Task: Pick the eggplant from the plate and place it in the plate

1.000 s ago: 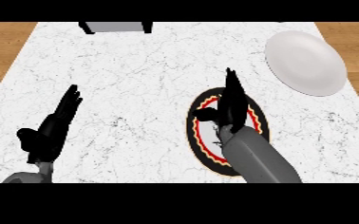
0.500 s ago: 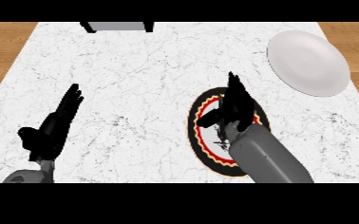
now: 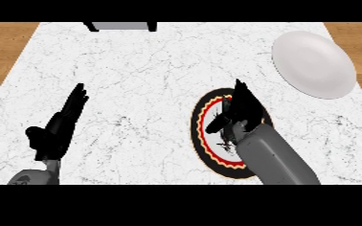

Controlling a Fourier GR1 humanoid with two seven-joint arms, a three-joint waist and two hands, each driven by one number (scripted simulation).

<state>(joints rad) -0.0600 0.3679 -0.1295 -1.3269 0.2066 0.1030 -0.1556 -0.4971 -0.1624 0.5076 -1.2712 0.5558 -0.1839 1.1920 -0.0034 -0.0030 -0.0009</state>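
Note:
My right hand (image 3: 244, 109) hovers over the patterned plate (image 3: 205, 139), a round plate with a black rim, a red and yellow ring and a white centre. Its fingers point away from me and are bending down, and the thumb sticks out to the left. The eggplant is hidden: under the hand I see only dark shapes that I cannot tell apart from the hand itself. The plain white plate (image 3: 314, 64) lies at the far right of the counter, beyond that hand. At the lower left, my left hand (image 3: 58, 127) rests open with its fingers up.
The counter top (image 3: 141, 76) is white marble, with wooden floor showing past its left and right edges. A dark-framed grey object (image 3: 120, 26) sits at the far edge, left of the middle.
My right hand has drawn back slightly towards me over the patterned plate with its thumb still out to the left. The left hand has not moved.

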